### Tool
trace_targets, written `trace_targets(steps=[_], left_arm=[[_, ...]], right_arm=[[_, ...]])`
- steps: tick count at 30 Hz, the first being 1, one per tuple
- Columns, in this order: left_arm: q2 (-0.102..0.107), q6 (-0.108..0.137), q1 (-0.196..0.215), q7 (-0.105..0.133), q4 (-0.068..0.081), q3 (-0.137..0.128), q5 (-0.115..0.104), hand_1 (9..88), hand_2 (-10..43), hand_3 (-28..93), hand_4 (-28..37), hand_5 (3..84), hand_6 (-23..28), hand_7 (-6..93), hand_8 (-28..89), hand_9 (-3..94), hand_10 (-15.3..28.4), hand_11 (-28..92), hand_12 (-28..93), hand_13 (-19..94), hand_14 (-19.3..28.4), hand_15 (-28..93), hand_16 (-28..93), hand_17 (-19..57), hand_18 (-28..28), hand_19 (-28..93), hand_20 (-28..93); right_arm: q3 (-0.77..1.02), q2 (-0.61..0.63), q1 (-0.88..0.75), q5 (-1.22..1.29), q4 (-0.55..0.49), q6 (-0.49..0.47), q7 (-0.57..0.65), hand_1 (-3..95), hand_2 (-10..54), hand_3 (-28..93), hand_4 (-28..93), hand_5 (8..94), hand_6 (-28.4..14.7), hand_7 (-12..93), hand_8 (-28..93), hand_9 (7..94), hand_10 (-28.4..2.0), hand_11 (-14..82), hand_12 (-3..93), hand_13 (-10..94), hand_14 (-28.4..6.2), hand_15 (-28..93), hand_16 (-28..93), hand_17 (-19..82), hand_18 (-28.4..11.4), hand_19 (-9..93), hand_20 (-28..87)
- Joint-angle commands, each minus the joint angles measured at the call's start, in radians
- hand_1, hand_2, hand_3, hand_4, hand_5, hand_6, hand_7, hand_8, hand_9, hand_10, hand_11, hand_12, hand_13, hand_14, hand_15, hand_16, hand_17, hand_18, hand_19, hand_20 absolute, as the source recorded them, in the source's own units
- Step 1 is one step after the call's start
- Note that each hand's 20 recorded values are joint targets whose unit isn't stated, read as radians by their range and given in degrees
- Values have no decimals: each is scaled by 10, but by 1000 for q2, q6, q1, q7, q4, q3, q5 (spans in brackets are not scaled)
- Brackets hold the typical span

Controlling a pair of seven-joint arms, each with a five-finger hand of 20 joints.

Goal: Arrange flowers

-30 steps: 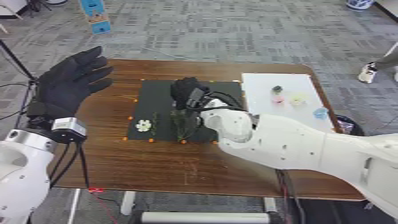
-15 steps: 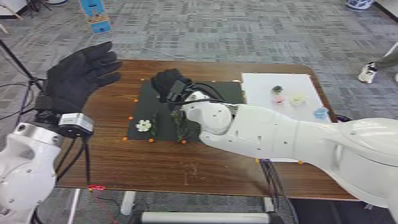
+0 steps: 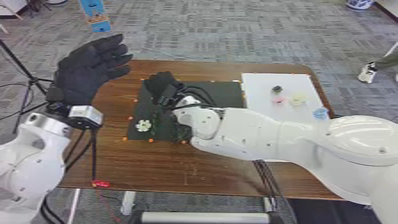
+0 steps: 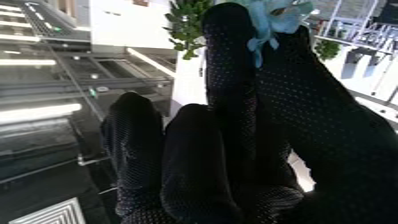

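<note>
Head view: the right robot hand (image 3: 163, 86) has shifted to the far-left corner of the dark mat (image 3: 226, 95), finger and thumb pinching a pale-blue flower (image 4: 282, 21) (see right wrist view). Placement thereabouts presumably comes next.

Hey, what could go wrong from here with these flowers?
The light blue flower is pinched near the tips of the right hand, so it might slip or get its petals squashed. The right arm also crosses the dark mat near the white flower, and could nudge that one if it swings or lowers.
</note>
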Motion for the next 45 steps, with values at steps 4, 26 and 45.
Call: trace_targets(steps=[4, 26, 45], left_arm=[[-1, -23, -21, 2, 6, 10, -1, 231, -29, 714, -283, 344, 39, 202, -96, 320, 134, 253, 174, 261, 153, 316, -2, -81, 232, 475, 95], [-1, -21, -31, 0, 12, 15, -2, 231, -28, 715, -283, 338, 37, 201, -95, 320, 134, 251, 174, 261, 153, 314, -1, -82, 232, 475, 96], [-8, -20, -13, 0, 7, 1, -3, 232, -28, 714, -283, 336, 36, 200, -95, 321, 134, 251, 175, 261, 152, 315, -1, -82, 232, 474, 96]], right_arm=[[-16, -27, 2, -34, -6, -1, 23, 532, -95, 772, -283, 775, 54, 382, -18, 899, -39, 115, 436, 836, -9, 881, 371, 546, -187, 932, 709], [68, 1, -23, -62, -40, -177, 25, 477, -95, 746, -283, 668, 64, 299, -66, 779, -30, 94, 266, 805, -11, 882, 378, 514, -183, 932, 695], [115, 20, -39, -69, -73, -219, 15, 428, -95, 808, -283, 616, 68, 255, -108, 696, -39, 165, 147, 788, -14, 879, 379, 500, -184, 932, 680]])
